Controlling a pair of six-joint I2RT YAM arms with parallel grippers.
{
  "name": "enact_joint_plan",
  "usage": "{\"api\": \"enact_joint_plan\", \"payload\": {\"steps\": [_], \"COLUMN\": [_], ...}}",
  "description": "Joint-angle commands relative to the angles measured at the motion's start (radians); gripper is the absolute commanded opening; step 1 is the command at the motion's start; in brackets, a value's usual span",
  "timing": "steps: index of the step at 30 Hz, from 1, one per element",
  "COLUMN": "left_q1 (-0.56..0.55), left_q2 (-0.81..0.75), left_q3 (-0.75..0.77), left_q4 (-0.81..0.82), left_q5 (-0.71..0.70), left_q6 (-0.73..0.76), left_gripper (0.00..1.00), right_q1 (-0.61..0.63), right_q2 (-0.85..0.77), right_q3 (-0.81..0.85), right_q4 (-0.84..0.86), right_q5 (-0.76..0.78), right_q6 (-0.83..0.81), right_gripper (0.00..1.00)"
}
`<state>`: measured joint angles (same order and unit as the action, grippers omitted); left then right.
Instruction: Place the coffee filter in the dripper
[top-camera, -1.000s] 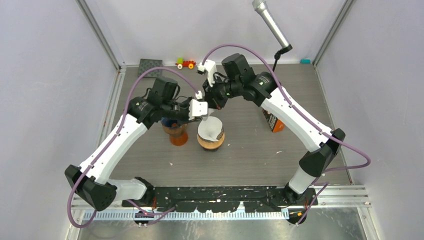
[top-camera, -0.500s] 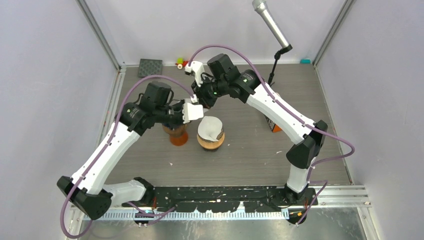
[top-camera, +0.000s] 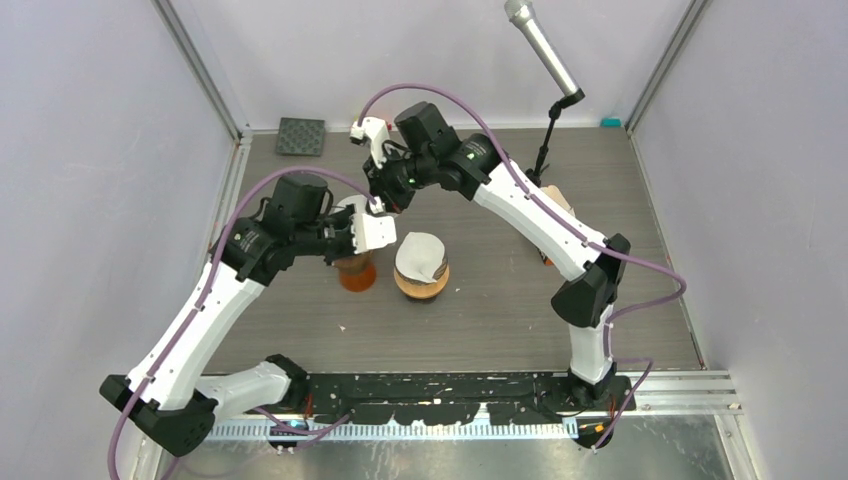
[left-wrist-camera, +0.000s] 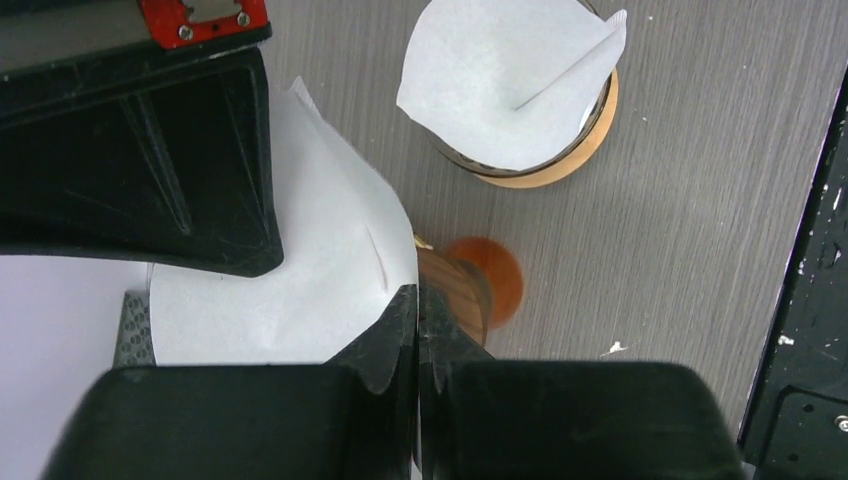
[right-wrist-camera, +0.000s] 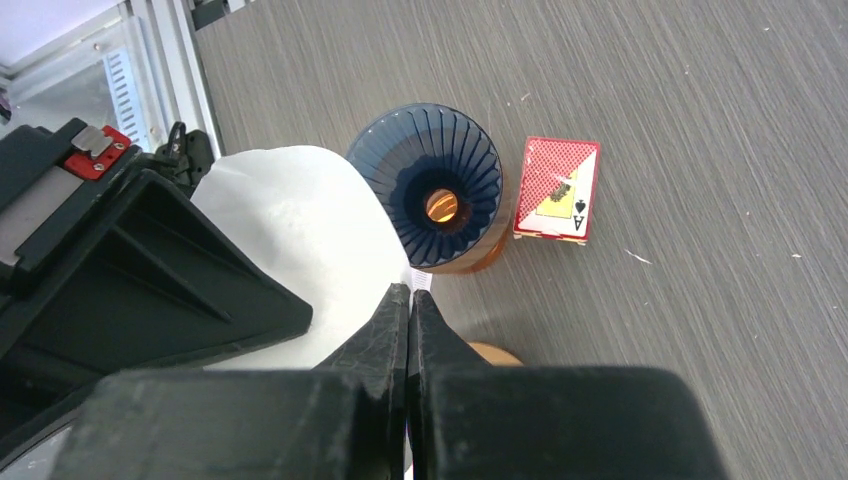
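Left gripper (left-wrist-camera: 418, 300): jaws fully closed, pinching one edge of a single white coffee filter (left-wrist-camera: 300, 270). Right gripper (right-wrist-camera: 410, 300): also clamped tight on the same filter from the other side. The two heads are nearly touching.

The filter hangs between the two grippers, raised off the table. In the top view it sits toward 12 o'clock of the dripper (right-wrist-camera: 440, 190), not in it.

The dripper is dark blue with its mouth up; the ribbed inside and bottom hole are in plain view. It sits on an orange stand (top-camera: 357, 280).

In the right wrist view, a red playing-card box (right-wrist-camera: 556, 190) lies just beside the dripper at its 3 o'clock, ace of spades face up.

The wooden holder (left-wrist-camera: 560, 165) with the spare filters (left-wrist-camera: 500, 80) standing in it is at 3 o'clock of the stand in the top view, near but apart.

Further out in the top view, a microphone (top-camera: 540, 45) is at 1 o'clock and a dark square mat (top-camera: 301, 135) at 11 o'clock, by the far edge.
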<state>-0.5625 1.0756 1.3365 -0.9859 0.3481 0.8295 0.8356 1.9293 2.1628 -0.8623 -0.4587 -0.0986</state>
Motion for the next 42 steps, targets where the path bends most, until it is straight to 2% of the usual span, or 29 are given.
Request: {"api": "enact_joint_plan", "payload": {"steps": [1, 16, 26, 38, 42], "left_q1": [-0.002, 0.017, 0.075, 0.089, 0.102], "left_q2": [-0.024, -0.045, -0.044, -0.025, -0.005], "left_q3": [0.000, -0.003, -0.028, -0.081, -0.080], "left_q4": [-0.035, -0.069, -0.058, -0.014, -0.013], "left_q5": [-0.046, -0.155, -0.135, -0.141, -0.129], "left_q6": [0.024, 0.040, 0.057, 0.074, 0.078], "left_gripper": [0.01, 0.00, 0.00, 0.01, 0.10], "right_q1": [0.011, 0.043, 0.048, 0.048, 0.048], "right_q2": [0.022, 0.198, 0.238, 0.255, 0.259], "right_q3": [0.076, 0.310, 0.342, 0.331, 0.320], "right_q4": [-0.010, -0.079, -0.089, -0.083, -0.082], "right_q5": [-0.005, -0.044, -0.034, -0.031, -0.031], "right_q6": [0.011, 0.030, 0.017, -0.002, -0.005], "right_gripper": [0.00, 0.01, 0.01, 0.00, 0.01]}}
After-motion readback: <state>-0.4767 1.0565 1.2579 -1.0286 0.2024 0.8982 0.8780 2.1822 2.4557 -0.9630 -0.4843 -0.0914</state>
